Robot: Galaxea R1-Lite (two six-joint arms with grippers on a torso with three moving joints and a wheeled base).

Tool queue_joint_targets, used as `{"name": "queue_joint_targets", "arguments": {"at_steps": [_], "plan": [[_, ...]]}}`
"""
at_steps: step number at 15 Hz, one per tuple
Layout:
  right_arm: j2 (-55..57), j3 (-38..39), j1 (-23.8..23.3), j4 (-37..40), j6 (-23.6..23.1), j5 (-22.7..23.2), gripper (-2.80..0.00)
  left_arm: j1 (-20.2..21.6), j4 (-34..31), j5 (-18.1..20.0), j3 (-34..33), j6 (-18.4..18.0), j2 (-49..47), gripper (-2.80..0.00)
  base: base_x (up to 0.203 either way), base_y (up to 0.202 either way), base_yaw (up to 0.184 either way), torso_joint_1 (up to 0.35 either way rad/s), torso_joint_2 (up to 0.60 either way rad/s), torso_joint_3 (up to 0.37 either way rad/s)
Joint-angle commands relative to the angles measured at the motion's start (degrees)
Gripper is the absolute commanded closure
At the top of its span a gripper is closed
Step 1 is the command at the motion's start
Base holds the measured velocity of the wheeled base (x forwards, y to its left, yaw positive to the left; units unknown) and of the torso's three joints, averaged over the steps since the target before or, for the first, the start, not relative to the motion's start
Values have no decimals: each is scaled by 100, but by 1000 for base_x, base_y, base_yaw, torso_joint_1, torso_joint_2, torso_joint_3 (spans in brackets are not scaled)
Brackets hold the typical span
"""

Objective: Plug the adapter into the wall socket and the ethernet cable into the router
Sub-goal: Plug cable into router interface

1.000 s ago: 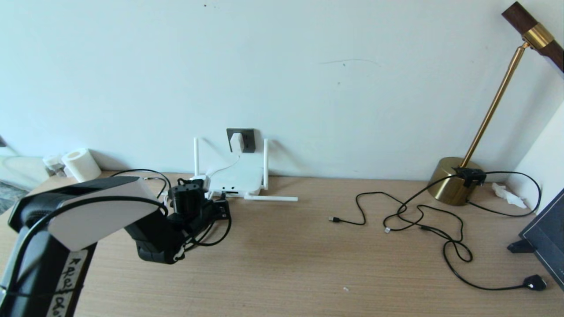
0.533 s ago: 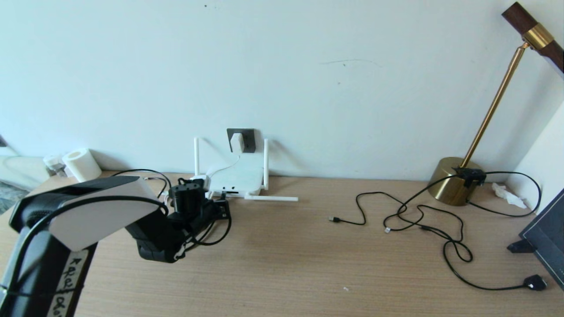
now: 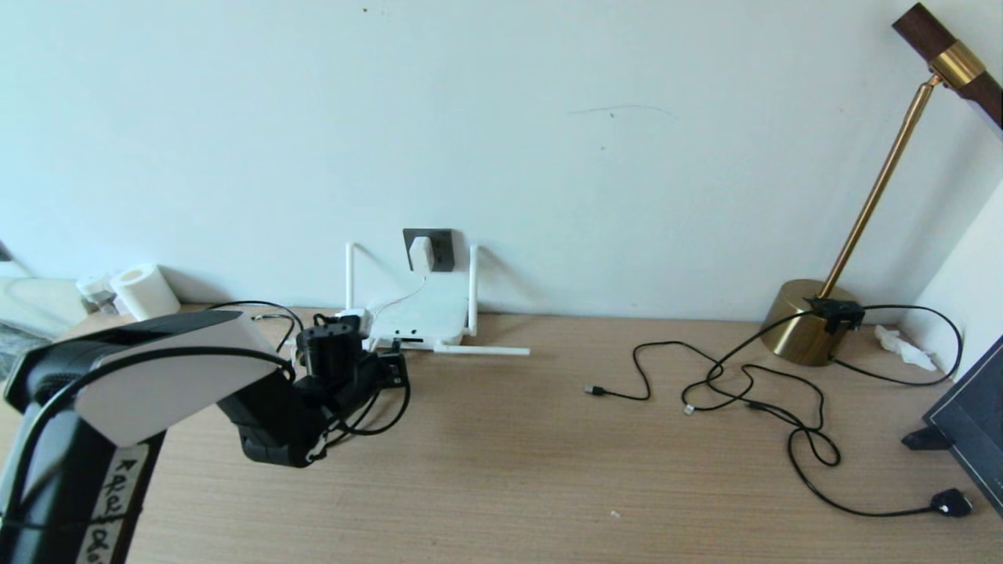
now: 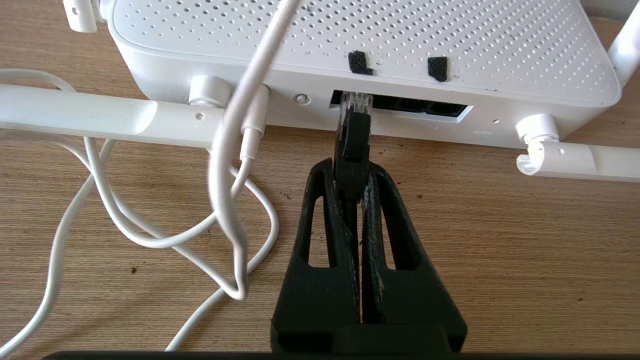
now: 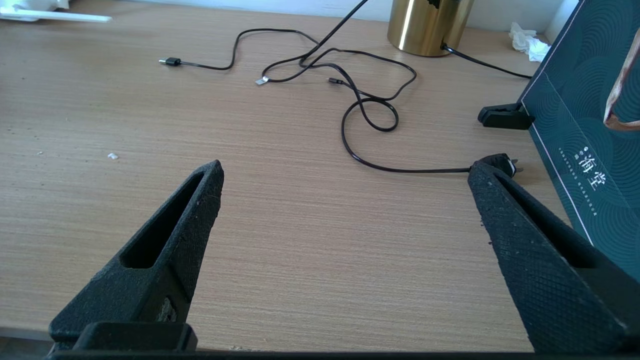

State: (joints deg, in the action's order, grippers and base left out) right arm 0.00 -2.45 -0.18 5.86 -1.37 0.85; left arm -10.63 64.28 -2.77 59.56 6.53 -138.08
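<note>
Near the desk's back edge, the left gripper (image 4: 352, 177) pinches the ethernet cable (image 4: 353, 142) tight, its clear tip pointing lengthwise straight at the router (image 4: 360, 55) port mouth (right gripper (image 5: 345, 210) gapes empty, well apart)

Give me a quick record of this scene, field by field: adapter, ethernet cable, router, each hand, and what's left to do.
adapter: plugged into the wall socket
ethernet cable: pinched in the left hand, clear tip at the mouth of a router port, not clearly seated
router: flat on the desk below the socket
left hand: shut on the cable plug, right at the router's port edge
right hand: open, hanging above bare desk, holding nothing
left to do: push the plug home
</note>
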Motion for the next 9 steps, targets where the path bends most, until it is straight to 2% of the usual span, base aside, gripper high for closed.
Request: {"name": "queue_joint_targets", "arguments": {"at_steps": [1, 9], "plan": [[9, -9, 1, 2, -4, 3, -280, -9, 23, -5, -87, 6, 100, 0, 0, 0, 0, 0, 0, 0], [9, -1, 1, 2, -4, 3, -280, -44, 23, -5, -129, 6, 168, 0, 0, 0, 0, 0, 0, 0]]}}
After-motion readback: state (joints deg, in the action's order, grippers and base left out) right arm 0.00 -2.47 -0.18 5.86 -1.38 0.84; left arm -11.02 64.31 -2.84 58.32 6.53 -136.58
